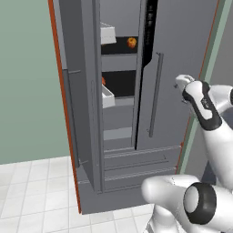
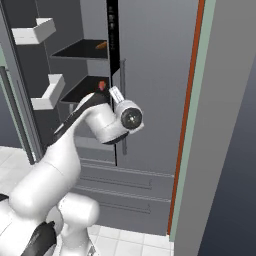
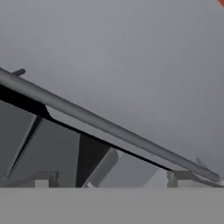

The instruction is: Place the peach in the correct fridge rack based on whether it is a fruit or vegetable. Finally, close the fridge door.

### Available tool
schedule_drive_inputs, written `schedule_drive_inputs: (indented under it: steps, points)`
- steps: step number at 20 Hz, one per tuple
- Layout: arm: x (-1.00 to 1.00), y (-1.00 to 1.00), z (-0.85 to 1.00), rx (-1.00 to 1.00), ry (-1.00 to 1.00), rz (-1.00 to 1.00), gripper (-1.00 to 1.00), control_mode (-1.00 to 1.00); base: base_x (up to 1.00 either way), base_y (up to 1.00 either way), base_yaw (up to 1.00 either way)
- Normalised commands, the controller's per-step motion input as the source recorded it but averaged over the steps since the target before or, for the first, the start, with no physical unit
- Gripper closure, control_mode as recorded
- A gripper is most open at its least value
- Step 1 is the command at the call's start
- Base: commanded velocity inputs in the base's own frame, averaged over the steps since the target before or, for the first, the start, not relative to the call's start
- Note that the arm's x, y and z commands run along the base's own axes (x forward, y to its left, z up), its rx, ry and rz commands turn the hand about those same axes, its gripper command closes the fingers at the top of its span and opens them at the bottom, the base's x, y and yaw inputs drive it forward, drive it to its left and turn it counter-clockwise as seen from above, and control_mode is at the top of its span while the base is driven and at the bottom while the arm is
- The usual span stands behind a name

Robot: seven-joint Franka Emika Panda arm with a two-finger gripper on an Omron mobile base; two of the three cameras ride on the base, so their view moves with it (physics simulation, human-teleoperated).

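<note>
The peach (image 1: 132,42) rests on the upper fridge rack (image 1: 116,49), seen in the left base view as an orange spot (image 2: 101,45) on that black shelf (image 2: 80,50). The left fridge door (image 1: 88,113) stands open with white bins (image 1: 107,33) on its inner face. My gripper (image 3: 112,180) is open, with nothing between its fingertips (image 3: 43,179). It hangs outside the fridge, in front of the closed right door (image 1: 182,45), close to that door's long bar handle (image 3: 109,127).
A small reddish-orange thing (image 1: 103,81) lies on the lower black shelf (image 1: 122,84), partly hidden by the open door. Grey drawers (image 1: 136,164) sit below. An orange-edged side panel (image 2: 187,115) and a wall stand right of the fridge.
</note>
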Motion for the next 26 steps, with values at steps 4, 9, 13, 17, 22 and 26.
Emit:
schedule_drive_inputs:
  steps: [4,9,13,17,22,26]
  points:
    - [-1.00,0.58,0.18,-0.40,-0.38,0.00,-1.00,-1.00,0.00,0.00,0.00]
    - [-0.99,0.87,0.23,-0.51,-0.41,0.00,-1.00,-1.00,0.00,0.00,0.00]
    - [-0.83,1.00,0.10,-0.56,-0.38,0.00,-1.00,-1.00,0.00,0.00,0.00]
    - [-0.48,1.00,0.01,-0.57,-0.25,0.01,-1.00,-1.00,0.00,0.00,0.00]
    - [-0.39,1.00,-0.01,-0.57,-0.28,0.04,-1.00,-1.00,0.00,0.00,0.00]
    - [-0.31,1.00,-0.16,-0.56,-0.22,0.02,-1.00,-1.00,0.00,0.00,0.00]
